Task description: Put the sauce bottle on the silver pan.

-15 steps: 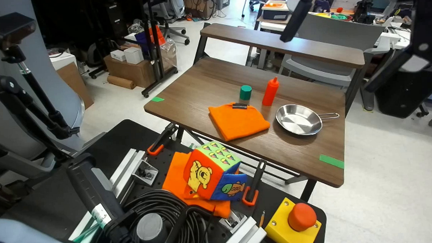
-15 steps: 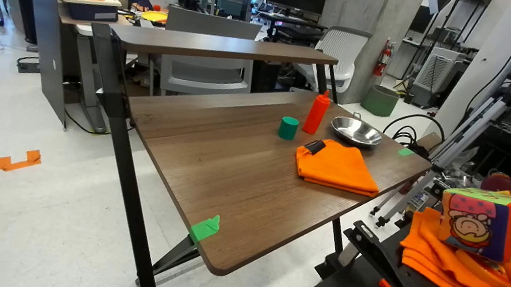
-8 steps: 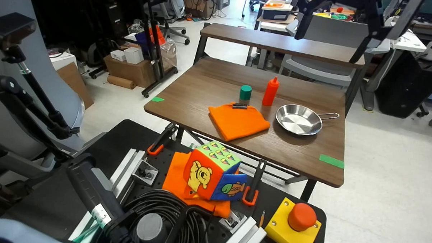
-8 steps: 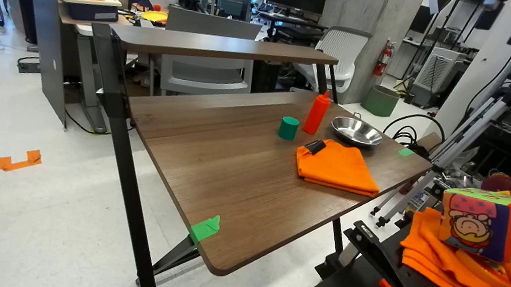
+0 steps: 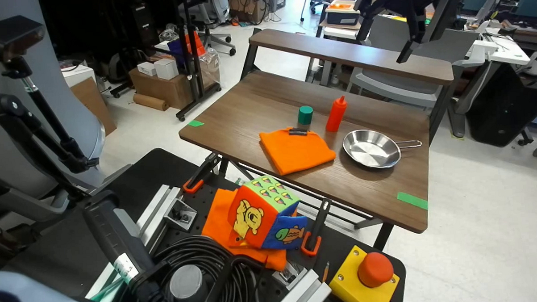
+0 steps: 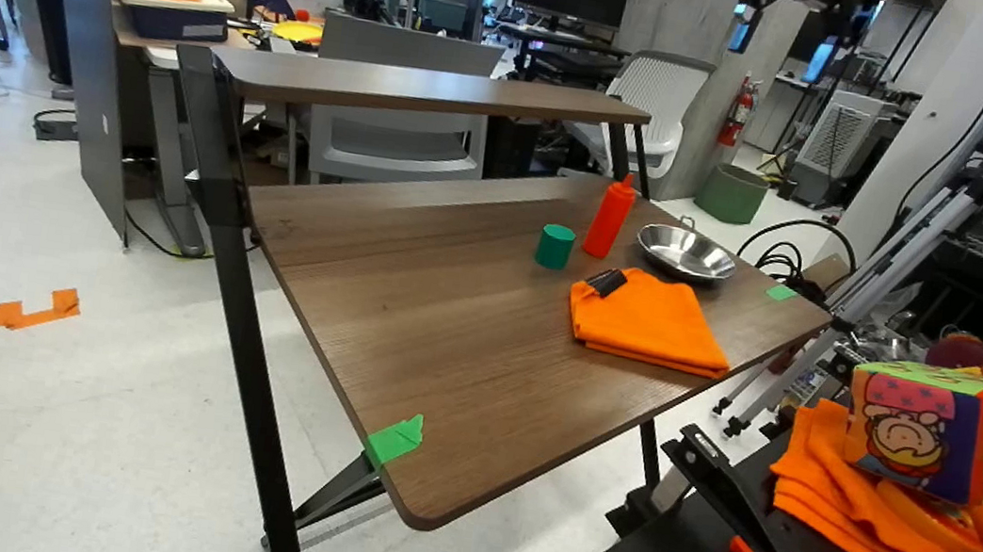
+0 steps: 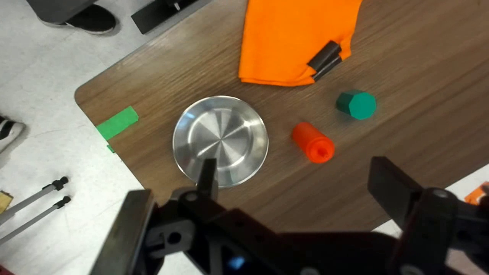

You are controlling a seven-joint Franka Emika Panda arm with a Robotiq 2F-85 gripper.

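Gripper (image 6: 779,50) has shifted L, now upper R in both ext. views; jaws spread, nothing held. Bottle (image 7: 313,142) unmoved, ctr-R of wrist view, R of pan (image 7: 221,141). Prob. approach phase; grasp not yet done.

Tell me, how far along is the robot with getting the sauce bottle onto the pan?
Done: none of the move; the sauce bottle stands on the table beside the pan. In hand: nothing; the gripper hangs open, clear of the bottle. Left: everything, it seems: grip the bottle, lift it, set it on the pan.
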